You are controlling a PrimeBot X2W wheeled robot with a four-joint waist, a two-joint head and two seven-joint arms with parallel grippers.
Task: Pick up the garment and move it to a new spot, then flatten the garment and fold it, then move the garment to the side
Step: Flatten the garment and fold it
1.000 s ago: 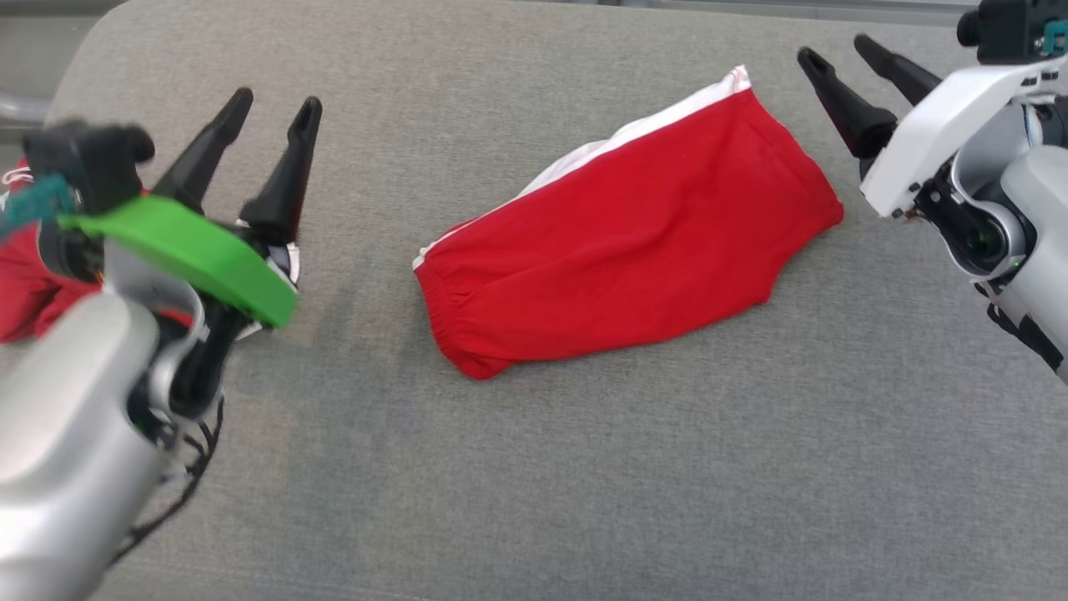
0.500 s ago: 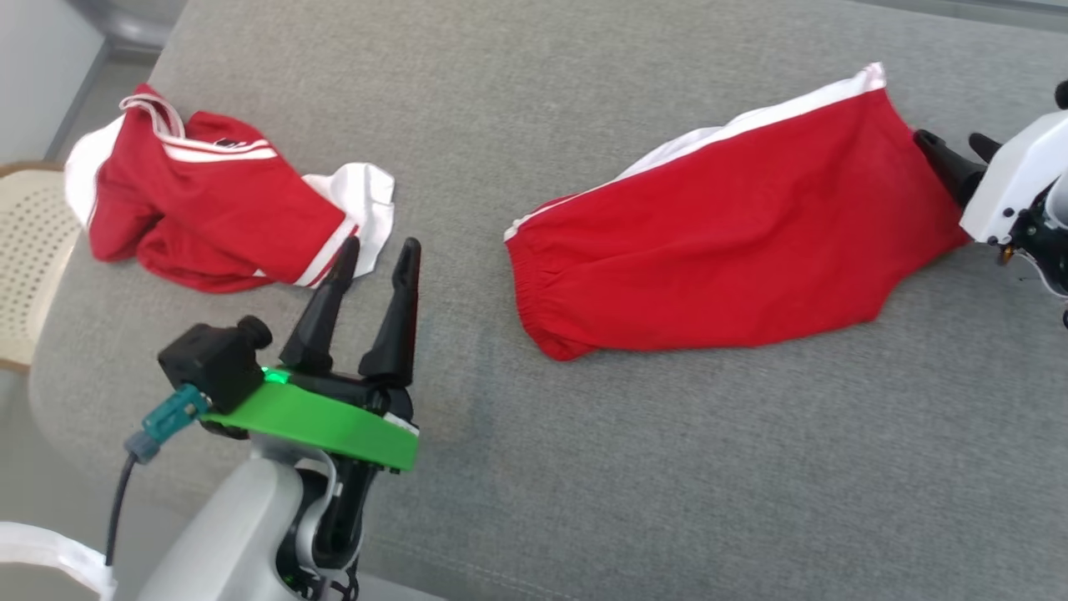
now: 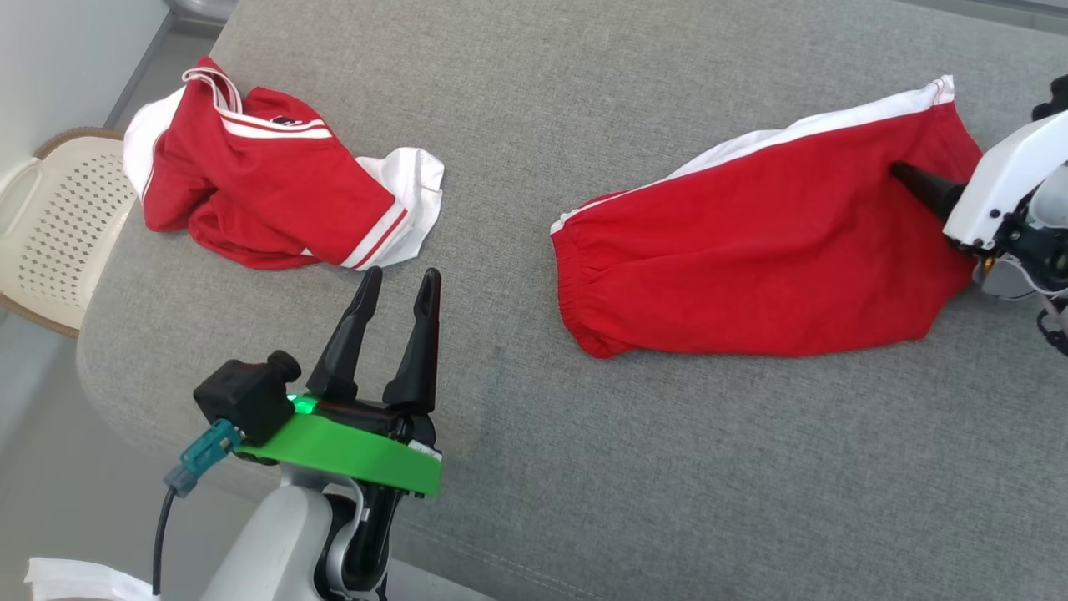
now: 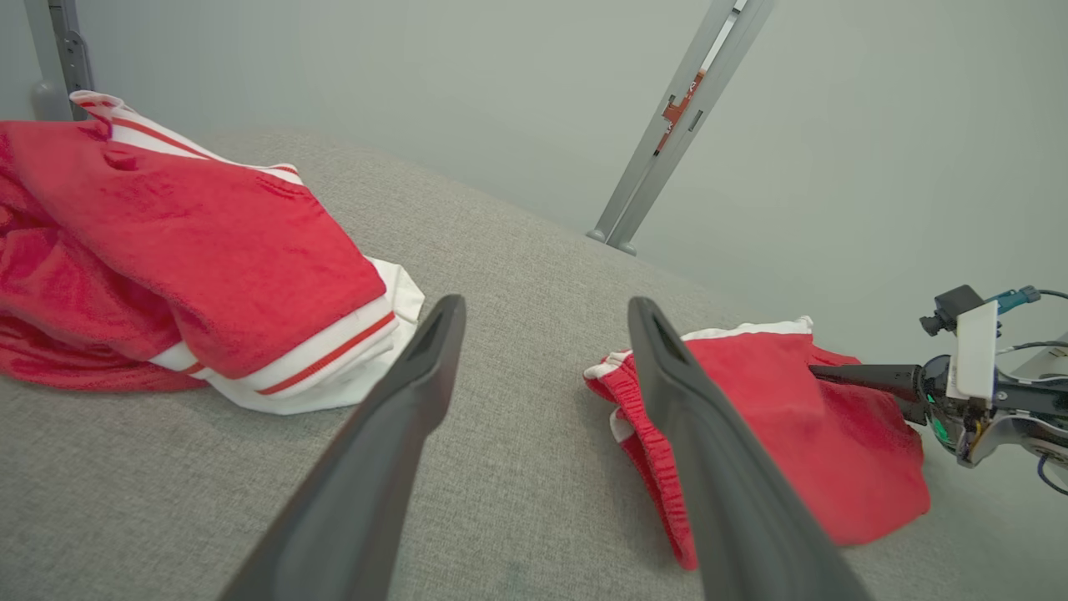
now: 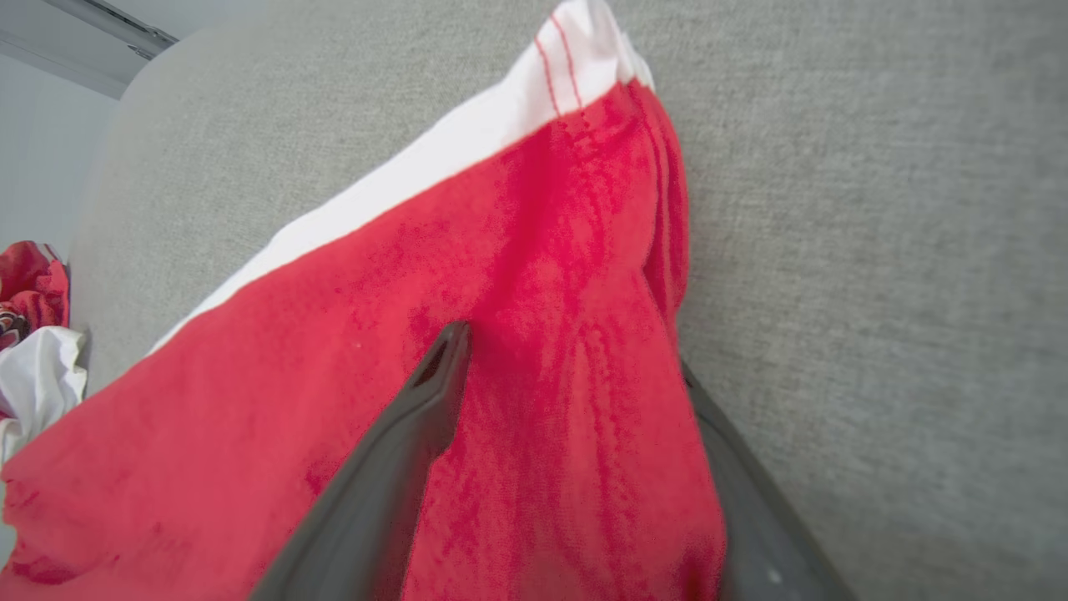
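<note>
The garment (image 3: 768, 250) is a pair of red shorts with a white side stripe, folded flat on the grey cushion (image 3: 634, 467). My right gripper (image 3: 905, 179) straddles its right edge: in the right wrist view one finger lies on top of the red cloth (image 5: 501, 292) and the other runs along the edge, half covered, with my right gripper (image 5: 567, 351) wide and open. My left gripper (image 3: 400, 277) stands open and empty over bare cushion, left of the shorts. The left wrist view has my left gripper (image 4: 546, 307) open, the shorts (image 4: 793, 442) and the right gripper (image 4: 822, 376).
A crumpled red-and-white shirt (image 3: 267, 196) lies at the cushion's far left, just beyond my left fingertips, seen also as the shirt (image 4: 167, 267). A cream plastic basket (image 3: 50, 225) stands off the cushion's left edge. A metal post (image 4: 667, 125) rises behind.
The head camera has swung left, bringing the shirt and basket into view. My right gripper has moved from beside the shorts onto their right edge. The left gripper stays open.
</note>
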